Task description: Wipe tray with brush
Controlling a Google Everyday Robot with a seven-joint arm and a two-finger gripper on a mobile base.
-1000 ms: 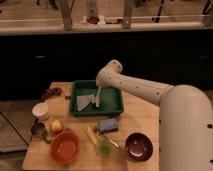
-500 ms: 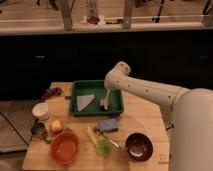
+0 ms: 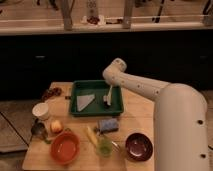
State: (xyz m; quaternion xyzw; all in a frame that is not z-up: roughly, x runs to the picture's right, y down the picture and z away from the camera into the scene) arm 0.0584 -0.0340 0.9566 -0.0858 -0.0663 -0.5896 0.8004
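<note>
The dark green tray (image 3: 80, 89) lies at the back middle of the wooden table. A pale grey triangular sheet (image 3: 84, 102) rests on its floor at the left. My gripper (image 3: 110, 87) reaches down from the white arm over the tray's right part. It is shut on the brush (image 3: 108, 96), a slim pale stick that hangs nearly upright. The brush's darker lower end sits at the tray floor near the right rim.
In front of the tray lie a blue-grey block (image 3: 107, 125), a yellow-green utensil (image 3: 92, 135) and a small green cup (image 3: 105, 146). An orange bowl (image 3: 65, 148) is front left, a dark red bowl (image 3: 138, 146) front right. A white cup (image 3: 41, 111) and a round fruit (image 3: 56, 126) sit at the left.
My arm has swung from the tray's left-middle to its right side, carrying the brush across the tray floor. The grey sheet stays at the left.
</note>
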